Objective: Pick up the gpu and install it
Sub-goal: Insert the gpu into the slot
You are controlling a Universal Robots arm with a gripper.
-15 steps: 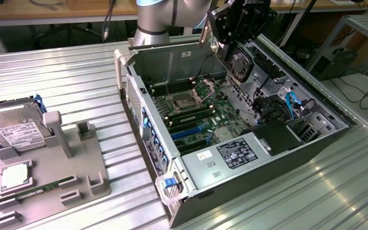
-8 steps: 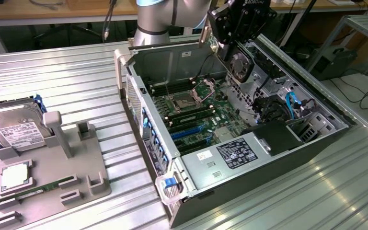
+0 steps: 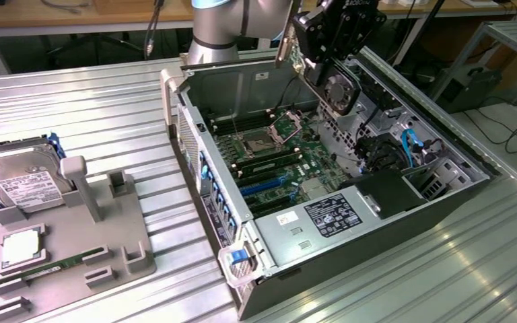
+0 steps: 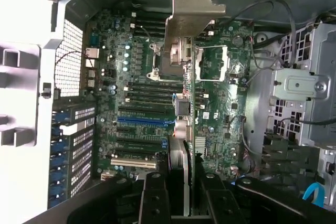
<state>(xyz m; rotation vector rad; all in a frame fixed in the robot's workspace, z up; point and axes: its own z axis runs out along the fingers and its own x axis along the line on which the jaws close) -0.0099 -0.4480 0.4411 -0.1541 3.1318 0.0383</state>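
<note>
Hanging at the exterior view's one o'clock over the case, the arm points its claw down, partly closed, clamping the gpu.

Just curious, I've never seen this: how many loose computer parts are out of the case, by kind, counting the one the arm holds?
gpu: 1
hard drive: 1
processor: 1
RAM stick: 1
Total: 4

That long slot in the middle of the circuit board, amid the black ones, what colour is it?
Bright blue; the slot shows best in the wrist view.
</note>
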